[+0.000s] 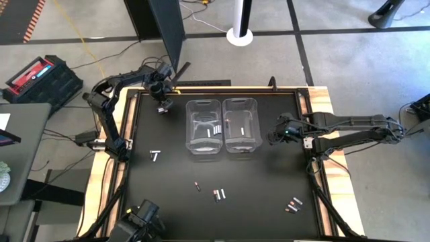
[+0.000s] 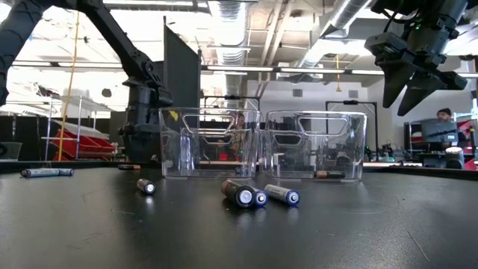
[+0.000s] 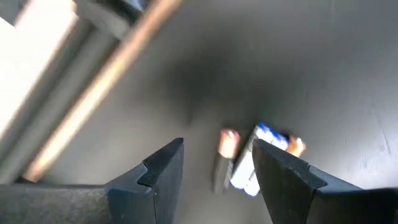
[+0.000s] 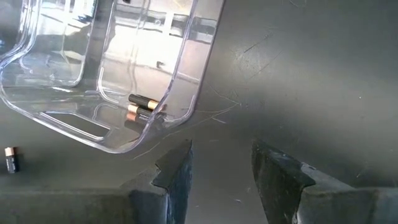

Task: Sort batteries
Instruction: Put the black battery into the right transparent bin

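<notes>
Batteries (image 2: 245, 196) lie on the surface (image 2: 336, 232); left tool (image 3: 214, 171) released above three cells (image 3: 239, 160); right tool (image 4: 221, 171) released beside a bin (image 4: 186, 93).

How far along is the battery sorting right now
Early going. A few batteries already lie in the left bin, and more in the right bin. The left gripper hangs open over three batteries at the far left. The right gripper is open and empty beside the right bin. Loose batteries still wait on the table.
</notes>
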Controlling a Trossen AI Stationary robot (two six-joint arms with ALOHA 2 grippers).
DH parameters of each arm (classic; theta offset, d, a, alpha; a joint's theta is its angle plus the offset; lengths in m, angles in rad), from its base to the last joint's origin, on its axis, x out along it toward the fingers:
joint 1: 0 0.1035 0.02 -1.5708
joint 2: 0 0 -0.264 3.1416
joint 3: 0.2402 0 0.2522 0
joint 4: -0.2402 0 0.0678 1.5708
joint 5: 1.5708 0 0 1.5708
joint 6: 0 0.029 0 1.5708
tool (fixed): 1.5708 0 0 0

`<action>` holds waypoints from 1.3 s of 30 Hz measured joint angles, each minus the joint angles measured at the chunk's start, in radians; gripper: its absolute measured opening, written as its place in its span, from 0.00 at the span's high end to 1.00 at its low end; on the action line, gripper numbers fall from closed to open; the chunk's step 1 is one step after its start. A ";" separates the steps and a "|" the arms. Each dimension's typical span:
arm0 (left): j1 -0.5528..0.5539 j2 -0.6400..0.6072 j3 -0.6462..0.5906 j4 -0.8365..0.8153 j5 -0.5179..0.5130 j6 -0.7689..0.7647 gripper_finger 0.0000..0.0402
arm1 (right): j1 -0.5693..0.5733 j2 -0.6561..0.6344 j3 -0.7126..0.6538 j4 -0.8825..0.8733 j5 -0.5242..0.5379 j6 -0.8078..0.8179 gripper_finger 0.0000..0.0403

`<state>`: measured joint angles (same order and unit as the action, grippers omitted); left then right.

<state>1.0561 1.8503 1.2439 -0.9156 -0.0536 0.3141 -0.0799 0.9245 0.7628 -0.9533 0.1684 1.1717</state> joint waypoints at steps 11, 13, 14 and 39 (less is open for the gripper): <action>0.021 -0.002 -0.067 0.042 0.003 -0.013 0.54 | 0.000 0.000 0.000 0.020 0.000 0.001 0.55; 0.021 -0.002 -0.068 0.041 0.004 -0.012 0.54 | 0.000 0.000 0.000 0.021 0.000 0.001 0.55; 0.021 -0.002 -0.068 0.041 0.004 -0.012 0.54 | 0.000 0.000 0.000 0.020 0.000 0.001 0.55; 0.023 0.000 -0.062 0.012 0.046 -0.011 0.54 | 0.000 0.000 0.000 0.020 -0.001 -0.001 0.55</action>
<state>1.0786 1.8500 1.1816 -0.9035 -0.0078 0.3035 -0.0799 0.9246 0.7631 -0.9333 0.1677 1.1706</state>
